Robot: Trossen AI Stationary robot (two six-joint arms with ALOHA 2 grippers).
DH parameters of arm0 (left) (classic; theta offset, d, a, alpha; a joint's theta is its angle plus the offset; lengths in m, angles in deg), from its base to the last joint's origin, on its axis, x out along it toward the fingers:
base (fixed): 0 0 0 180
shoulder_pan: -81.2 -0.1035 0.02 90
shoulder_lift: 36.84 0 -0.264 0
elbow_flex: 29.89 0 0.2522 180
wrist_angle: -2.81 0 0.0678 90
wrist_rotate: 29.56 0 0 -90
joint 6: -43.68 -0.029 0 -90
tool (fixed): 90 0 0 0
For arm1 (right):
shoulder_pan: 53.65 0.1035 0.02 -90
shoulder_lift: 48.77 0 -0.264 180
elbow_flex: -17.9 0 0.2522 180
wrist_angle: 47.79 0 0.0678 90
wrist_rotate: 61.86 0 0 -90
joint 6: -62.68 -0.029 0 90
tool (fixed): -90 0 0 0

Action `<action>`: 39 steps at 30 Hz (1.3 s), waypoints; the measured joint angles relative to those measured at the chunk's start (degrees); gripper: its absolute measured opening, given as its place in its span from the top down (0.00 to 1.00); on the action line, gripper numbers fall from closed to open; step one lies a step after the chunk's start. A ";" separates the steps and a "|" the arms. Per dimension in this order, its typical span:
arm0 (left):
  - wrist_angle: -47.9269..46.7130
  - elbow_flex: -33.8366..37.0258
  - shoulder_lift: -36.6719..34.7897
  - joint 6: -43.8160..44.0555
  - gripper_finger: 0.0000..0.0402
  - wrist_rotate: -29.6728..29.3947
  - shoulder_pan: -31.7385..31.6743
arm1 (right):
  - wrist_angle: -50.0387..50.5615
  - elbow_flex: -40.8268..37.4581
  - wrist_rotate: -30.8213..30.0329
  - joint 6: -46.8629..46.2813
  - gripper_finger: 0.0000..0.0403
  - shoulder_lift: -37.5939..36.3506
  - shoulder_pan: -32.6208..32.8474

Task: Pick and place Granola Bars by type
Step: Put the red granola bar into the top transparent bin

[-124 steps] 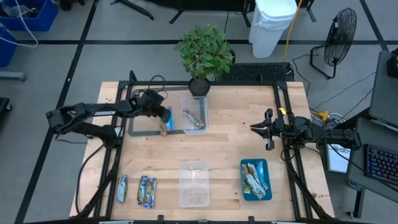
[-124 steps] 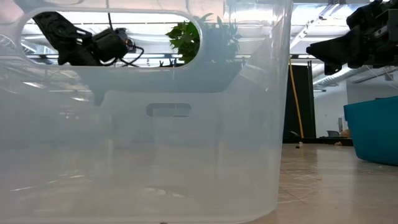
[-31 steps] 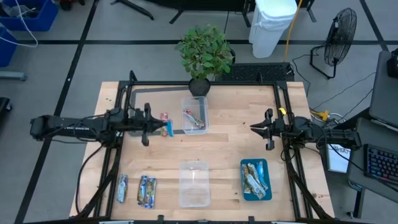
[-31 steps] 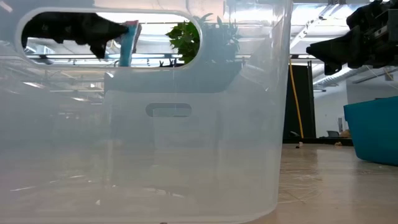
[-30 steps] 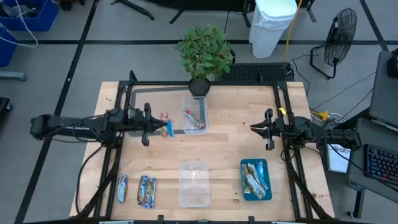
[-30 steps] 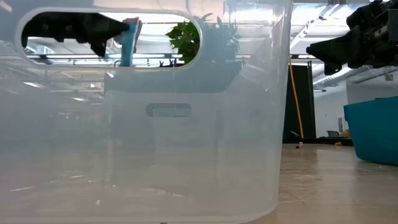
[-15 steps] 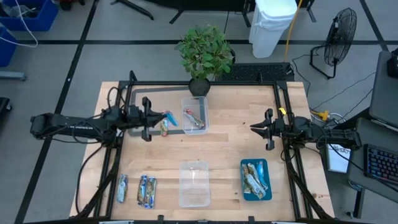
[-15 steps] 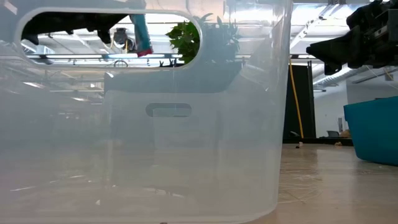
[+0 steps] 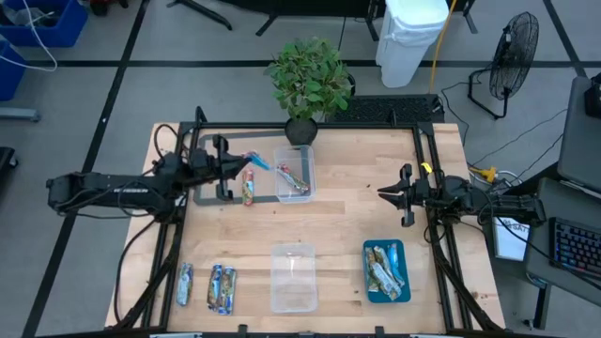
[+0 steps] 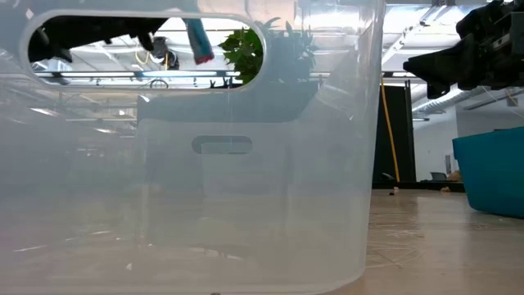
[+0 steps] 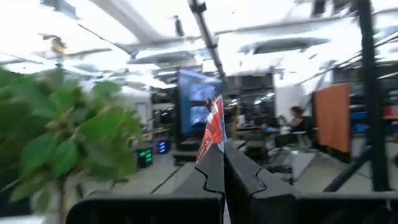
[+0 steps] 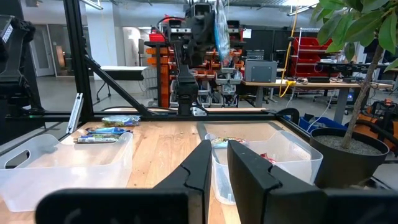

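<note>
From above, I count two arms of mine over a wooden table: my left gripper is closed on one red-and-blue bar, held in the air at the far left, just beside the far clear tub. One more bar lies on the table under it, beside that tub, which holds a few bars I cannot count. There are two clear tubs in all; the near tub looks bare. One teal tray at the near right carries a heap of silvery bars, and three bars lie at the near left. My right gripper hangs at the right side, holding nothing, its fingers nearly together. One potted plant stands at the far edge; a fan and a white bin sit on the grey floor beyond. At table height, the near tub's wall fills most of the picture, and through its handle hole I see the held bar hanging. My left wrist camera shows my two fingers pinching the bar's edge, with plant leaves and a seated person in the room behind. My right wrist camera looks across the table at both tubs, the three loose bars, shelves and workbenches.
</note>
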State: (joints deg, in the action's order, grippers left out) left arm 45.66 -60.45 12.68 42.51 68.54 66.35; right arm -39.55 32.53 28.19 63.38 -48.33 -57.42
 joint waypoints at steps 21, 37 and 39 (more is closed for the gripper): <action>-29.00 -24.78 18.11 -3.82 1.00 6.71 -3.51 | -0.01 0.00 0.02 -0.01 0.89 0.01 0.01; -30.25 -25.04 29.25 -4.33 1.00 6.40 -3.89 | -0.02 0.00 0.02 0.01 0.89 0.01 0.00; -30.89 -25.04 30.01 -4.31 1.00 6.37 -3.88 | -0.02 0.00 0.02 -0.01 0.89 0.01 0.02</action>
State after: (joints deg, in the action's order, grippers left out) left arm 14.77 -85.50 42.69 38.20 74.92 62.46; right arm -39.57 32.52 28.21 63.37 -48.32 -57.40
